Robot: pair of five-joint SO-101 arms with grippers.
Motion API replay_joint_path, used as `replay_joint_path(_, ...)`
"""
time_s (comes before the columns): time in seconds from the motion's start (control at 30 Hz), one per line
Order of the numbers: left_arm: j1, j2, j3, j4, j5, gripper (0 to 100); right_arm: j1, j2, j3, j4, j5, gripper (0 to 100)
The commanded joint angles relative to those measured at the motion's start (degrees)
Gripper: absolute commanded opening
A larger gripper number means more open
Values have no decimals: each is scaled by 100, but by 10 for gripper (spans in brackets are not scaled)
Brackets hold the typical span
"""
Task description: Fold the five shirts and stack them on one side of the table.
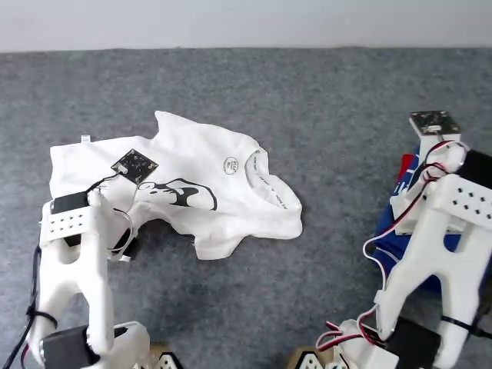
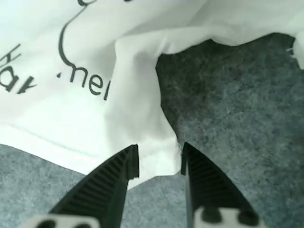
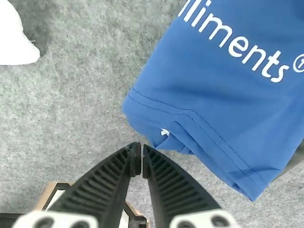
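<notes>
Lying inside the spread left gripper (image 2: pixel 159 161), white shirt (image 2: pixel 137 95) edge.

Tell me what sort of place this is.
Probably a robot test bench: a table covered in grey felt-like cloth, a bare pale wall behind, the left arm and right arm mounted at its near edge.

Robotics lab — grey felt table (image 1: pixel 330 115), bare white wall (image 1: pixel 246 23).
</notes>
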Motion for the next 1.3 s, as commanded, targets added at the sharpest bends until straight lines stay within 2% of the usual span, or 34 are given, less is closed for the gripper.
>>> replay_joint_path(0.0,-62,378,-215,-158,-18,156,-57,-251,-26,224,26,9)
replay_joint_path(0.43,-70,2075,-831,-642,237,148,-57,-251,-26,224,26,9)
replay_joint_path(0.57,-18,2259,-998,-545,308,24,-57,-251,-26,224,26,9)
replay_joint_path(0.67,-79,2189,-980,-466,132,13,-57,-251,-26,224,26,9)
replay_joint_path(0.77,-343,1582,-1033,-70,132,12,-57,-251,-35,224,26,9)
replay_joint_path(0.9,-809,-79,-1059,510,132,12,-365,-251,-44,224,26,9)
replay_joint_path(1.1,-1336,-2435,-1015,1415,105,12,-1631,-180,-18,119,-9,9)
replay_joint_path(1.27,-1960,-3174,-989,1653,105,12,-2598,-171,229,-637,-18,9)
